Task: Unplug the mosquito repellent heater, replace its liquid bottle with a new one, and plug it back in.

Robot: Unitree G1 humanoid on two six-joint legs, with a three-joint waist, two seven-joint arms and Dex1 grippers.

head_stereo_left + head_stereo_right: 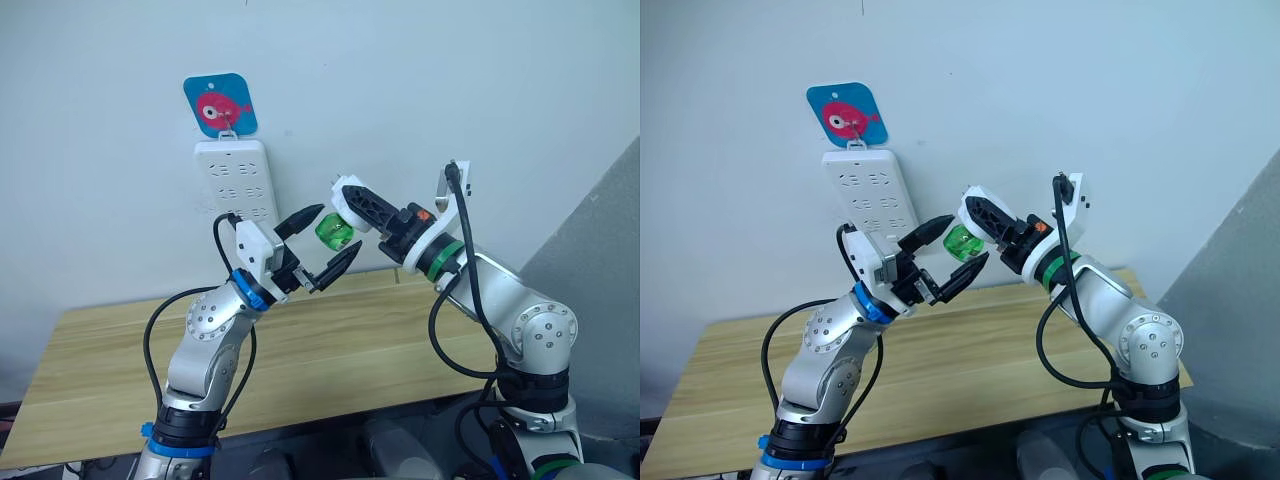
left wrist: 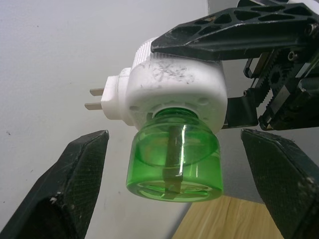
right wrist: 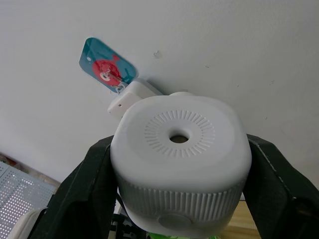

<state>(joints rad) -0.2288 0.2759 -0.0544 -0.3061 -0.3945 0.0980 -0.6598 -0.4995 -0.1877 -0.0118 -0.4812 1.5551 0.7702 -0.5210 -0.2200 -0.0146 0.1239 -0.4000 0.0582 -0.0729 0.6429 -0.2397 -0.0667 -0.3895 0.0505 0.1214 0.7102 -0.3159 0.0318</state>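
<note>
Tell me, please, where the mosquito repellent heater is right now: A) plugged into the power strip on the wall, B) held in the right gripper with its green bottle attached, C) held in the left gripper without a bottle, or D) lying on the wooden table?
B: the right gripper clamps the mosquito repellent heater in the air, prongs bare, with the green bottle hanging between the fingers of the open left gripper.

a light wooden table stands against the wall.
</note>
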